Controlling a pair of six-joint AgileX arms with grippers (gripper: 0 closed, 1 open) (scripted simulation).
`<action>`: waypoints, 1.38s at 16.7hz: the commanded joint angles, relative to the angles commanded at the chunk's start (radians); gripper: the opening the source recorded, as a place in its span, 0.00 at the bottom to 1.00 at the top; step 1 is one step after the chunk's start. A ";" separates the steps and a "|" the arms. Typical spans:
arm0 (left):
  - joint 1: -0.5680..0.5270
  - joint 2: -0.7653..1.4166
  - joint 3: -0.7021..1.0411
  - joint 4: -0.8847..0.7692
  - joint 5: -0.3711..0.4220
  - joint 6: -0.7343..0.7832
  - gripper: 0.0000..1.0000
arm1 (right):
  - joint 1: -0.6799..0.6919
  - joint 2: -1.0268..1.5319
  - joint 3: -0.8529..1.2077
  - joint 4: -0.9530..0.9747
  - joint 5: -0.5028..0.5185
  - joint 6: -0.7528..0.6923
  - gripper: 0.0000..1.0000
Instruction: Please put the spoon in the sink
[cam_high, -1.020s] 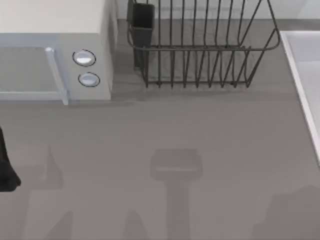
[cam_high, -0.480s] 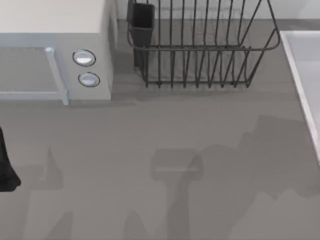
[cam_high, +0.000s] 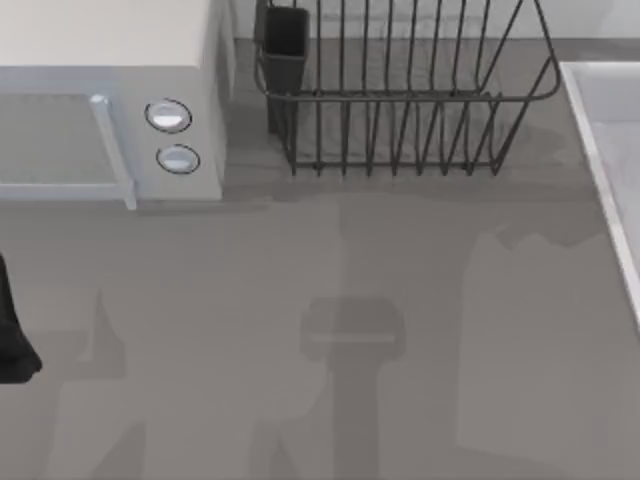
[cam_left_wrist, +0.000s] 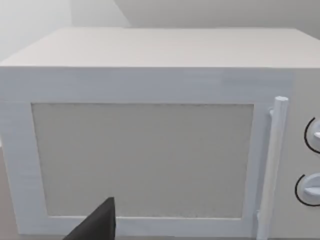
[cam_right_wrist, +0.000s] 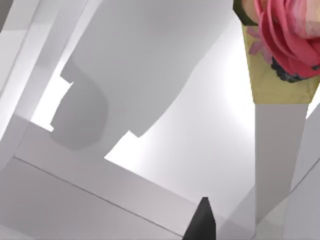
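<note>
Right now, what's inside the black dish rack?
The dish rack holds a dark cup-like caddy at its left end; between the wires elsewhere, bare counter shows. The caddy's inside can't be seen.

Left arm (cam_high: 12, 335): a matt black, rounded body section, plain surface, no cables, screws or markings visible. Left wrist view: one black, wedge-shaped tip of the fingers (cam_left_wrist: 97, 224), flat-faced, tapering to a point, unmarked. Right wrist view: one black tip of the fingers (cam_right_wrist: 201, 221), narrow and pointed, dull finish, no lettering or fasteners visible. Further detail of either arm cannot be made out.
</note>
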 joint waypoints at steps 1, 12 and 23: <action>0.000 0.000 0.000 0.000 0.000 0.000 1.00 | 0.014 0.055 0.080 -0.020 0.001 0.017 0.00; 0.000 0.000 0.000 0.000 0.000 0.000 1.00 | 0.066 0.260 0.357 -0.087 0.006 0.090 0.00; 0.000 0.000 0.000 0.000 0.000 0.000 1.00 | 0.072 0.140 -0.042 0.181 0.004 0.090 0.00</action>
